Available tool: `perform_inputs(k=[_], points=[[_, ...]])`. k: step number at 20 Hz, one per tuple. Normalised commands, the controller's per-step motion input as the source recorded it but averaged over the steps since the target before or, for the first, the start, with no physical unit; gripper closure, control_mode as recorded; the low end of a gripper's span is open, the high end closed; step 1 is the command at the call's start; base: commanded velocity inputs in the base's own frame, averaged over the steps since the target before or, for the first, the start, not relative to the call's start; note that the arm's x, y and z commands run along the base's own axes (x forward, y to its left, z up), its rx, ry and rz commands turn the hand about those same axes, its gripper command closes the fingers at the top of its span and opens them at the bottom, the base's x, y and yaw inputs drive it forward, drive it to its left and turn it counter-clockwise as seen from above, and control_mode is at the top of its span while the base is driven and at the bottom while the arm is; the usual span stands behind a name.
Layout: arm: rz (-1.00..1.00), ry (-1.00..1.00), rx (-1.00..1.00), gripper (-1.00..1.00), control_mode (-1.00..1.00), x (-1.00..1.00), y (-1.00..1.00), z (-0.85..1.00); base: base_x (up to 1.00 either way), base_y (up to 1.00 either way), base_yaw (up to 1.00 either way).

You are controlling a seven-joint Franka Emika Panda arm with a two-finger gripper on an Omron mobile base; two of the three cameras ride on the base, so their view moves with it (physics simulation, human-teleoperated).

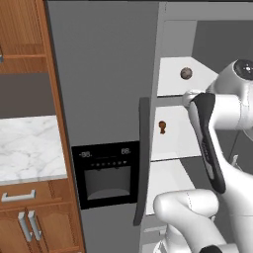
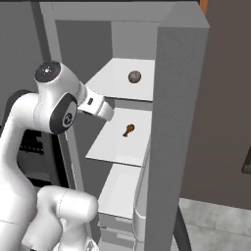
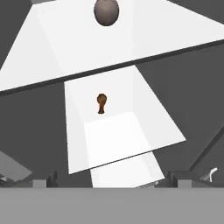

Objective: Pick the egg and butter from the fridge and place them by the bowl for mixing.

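The gripper (image 3: 112, 181) stands with its jaws spread as wide as they go and nothing between them; in the hand view only the two dark tips show at the bottom, well apart, with bare shelf beyond them. That spread makes sense to me: the hand is poised at the open side of the fridge (image 1: 106, 74) and has not yet closed in on anything, so it holds itself ready for a round thing.

The arm's wrist reaches in at about the level of the upper white shelf (image 2: 117, 81), just in front of its edge. From there the hand camera looks along the stack of shelves, which is why the shelves appear one past another.

The egg (image 3: 106, 12) lies on that upper shelf, a small dark grey-brown ball sitting alone and towards the back, near the middle of the shelf. In the left base view the egg (image 1: 186, 73) sits just above and left of the wrist, apart from it. I judge it the first target, since the hand is nearest it.

One shelf down stands a small brown stalked thing like a mushroom (image 3: 101, 103), also alone; it is not the egg and should be left.

I cannot spot the butter or the bowl from here. The fridge's dark handle (image 1: 142, 158) and black dispenser panel (image 1: 106, 173) mark the closed door beside the open compartment.
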Motion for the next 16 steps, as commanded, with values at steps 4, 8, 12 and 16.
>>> perform_inputs(k=[4,8,12,16], points=[[-0.02,-0.02,-0.13,-1.00,-1.00,0.00,-0.16,0.34,0.00,0.00,0.00],[0.00,-0.08,-0.03,-1.00,-1.00,0.00,-0.23,0.32,0.00,0.00,0.00],[0.00,-0.01,0.00,-1.00,-1.00,0.08,-0.18,0.31,0.00,0.00,0.00],[0.00,0.00,-0.01,-1.00,-1.00,0.25,-0.12,0.26,0.00,0.00,0.00]])
